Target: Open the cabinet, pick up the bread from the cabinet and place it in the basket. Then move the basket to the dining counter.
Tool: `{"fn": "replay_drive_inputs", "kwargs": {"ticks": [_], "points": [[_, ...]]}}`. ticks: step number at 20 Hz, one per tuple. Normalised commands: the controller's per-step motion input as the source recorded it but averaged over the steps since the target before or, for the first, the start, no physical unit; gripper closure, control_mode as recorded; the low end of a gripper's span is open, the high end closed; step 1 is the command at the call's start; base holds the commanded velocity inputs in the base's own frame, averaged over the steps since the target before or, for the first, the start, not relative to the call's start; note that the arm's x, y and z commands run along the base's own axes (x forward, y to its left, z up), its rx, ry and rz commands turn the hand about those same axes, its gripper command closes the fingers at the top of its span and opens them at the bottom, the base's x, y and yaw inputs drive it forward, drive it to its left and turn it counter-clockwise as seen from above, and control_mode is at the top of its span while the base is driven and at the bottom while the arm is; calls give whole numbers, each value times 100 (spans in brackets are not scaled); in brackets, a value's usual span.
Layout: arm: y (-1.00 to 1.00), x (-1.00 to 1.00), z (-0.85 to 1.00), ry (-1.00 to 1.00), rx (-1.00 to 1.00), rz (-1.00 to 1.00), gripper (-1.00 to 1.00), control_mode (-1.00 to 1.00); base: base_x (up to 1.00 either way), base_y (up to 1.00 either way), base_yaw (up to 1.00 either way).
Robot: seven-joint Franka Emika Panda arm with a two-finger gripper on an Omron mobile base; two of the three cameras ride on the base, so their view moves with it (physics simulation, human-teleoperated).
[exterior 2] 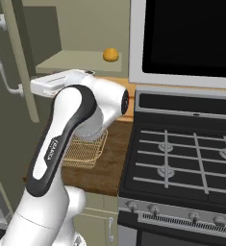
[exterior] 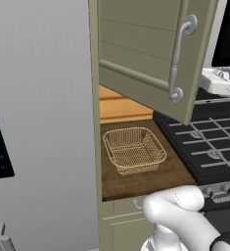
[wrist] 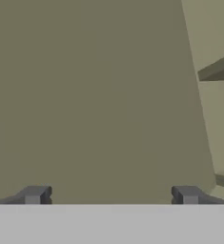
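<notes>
The cabinet (exterior 2: 85, 29) stands open, its grooved door (exterior: 141, 44) swung out with the curved silver handle (exterior: 177, 59) facing me. On the cabinet's lower shelf lies the bread (exterior 2: 110, 54), a small golden bun. Below, the wire basket (exterior: 134, 149) sits empty on the short brown worktop; in the right base view my arm hides part of the basket (exterior 2: 88, 149). My gripper (wrist: 111, 196) is open, fingertips (wrist: 35, 194) wide apart with nothing between them, facing a flat olive cabinet panel at close range. Its white hand (exterior 2: 52, 82) hovers at shelf height, left of the bread. The dining counter is out of view.
A large grey fridge (exterior: 38, 122) walls off the left side. A black stove (exterior 2: 182, 158) with grates adjoins the worktop on the right, under a dark microwave (exterior 2: 191, 33). Green drawer fronts (exterior: 121, 220) lie below the worktop.
</notes>
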Motion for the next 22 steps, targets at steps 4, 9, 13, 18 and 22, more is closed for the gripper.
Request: {"fn": "replay_drive_inputs", "kwargs": {"ticks": [4, 9, 13, 18, 22], "points": [[56, -39, -3, 0, -1, 7, -100, -100, 0, 0, 0], [68, -60, -1, 0, -3, 0, -100, -100, 0, 0, 0], [79, -31, 0, 0, -4, 0, -100, -100, 0, 0, 0], [78, -12, 0, 0, -3, 0, -100, -100, 0, 0, 0], [79, 0, 0, 0, -3, 0, -100, -100, 0, 0, 0]]}}
